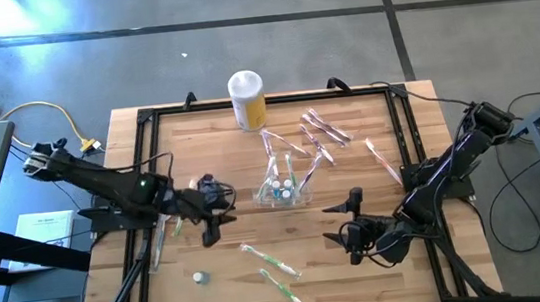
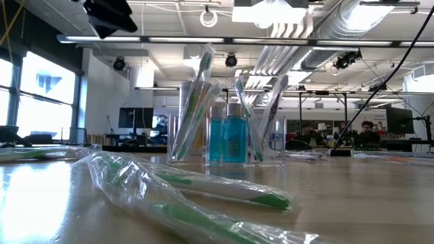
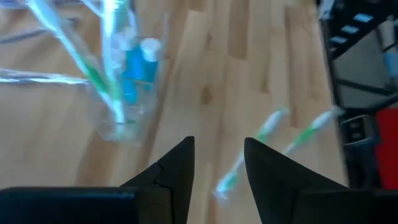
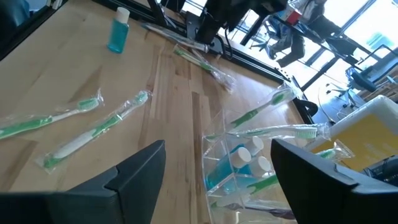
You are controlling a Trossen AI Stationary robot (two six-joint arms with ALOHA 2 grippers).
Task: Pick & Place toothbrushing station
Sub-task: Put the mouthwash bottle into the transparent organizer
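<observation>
At mid-table, the clear plastic toothbrushing station [image 1: 284, 192] stands holding blue bottles and wrapped brushes.
The left gripper [image 1: 219, 217] beside the station has its fingers parted and empty; the right gripper [image 1: 351, 225] on the station's other side is spread wide. A good approach straddles one wall squarely, avoiding the leaning brushes.

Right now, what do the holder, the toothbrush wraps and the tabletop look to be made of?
Toothbrushing station: looks like clear, glossy rigid plastic; blue bottles and the room show through its walls.
Toothbrush wraps: thin crinkled transparent film, probably cellophane or poly, glinting over green and white brushes.
Table: light wood planks with visible grain and seams, a slight sheen; possibly butcher block, dark-framed.
</observation>
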